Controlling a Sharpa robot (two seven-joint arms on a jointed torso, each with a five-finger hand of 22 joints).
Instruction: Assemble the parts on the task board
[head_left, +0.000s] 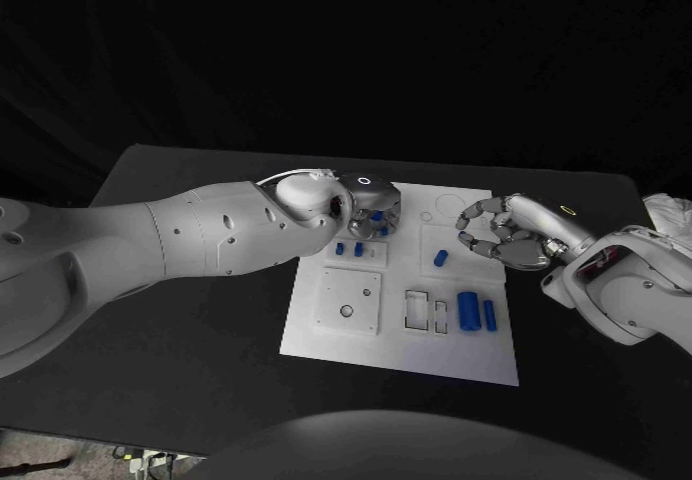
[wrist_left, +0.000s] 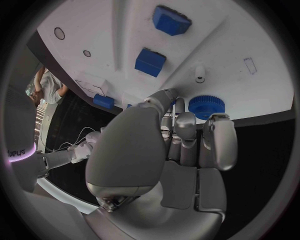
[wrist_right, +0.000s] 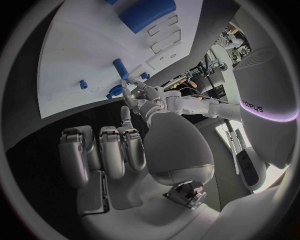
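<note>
The white task board (head_left: 325, 335) lies mid-table. My left hand (head_left: 368, 203) hovers over its far left corner with fingers (wrist_left: 181, 120) curled in. A blue gear (wrist_left: 206, 106) lies on the board just past the fingertips. A sliver of blue shows between thumb and finger; whether it is pinched I cannot tell. Two small blue blocks (head_left: 349, 248) sit nearer on the board. My right hand (head_left: 498, 235) hangs over the board's right edge, fingers (wrist_right: 100, 150) curled on nothing. A small blue cylinder (head_left: 441, 258) stands just left of it.
A large blue cylinder (head_left: 467, 310) and a slimmer blue piece (head_left: 490, 315) lie at the board's near right beside rectangular slots (head_left: 418, 308). A raised white plate (head_left: 351, 300) with holes sits at the near left. Black table (head_left: 202, 380) surrounds the board.
</note>
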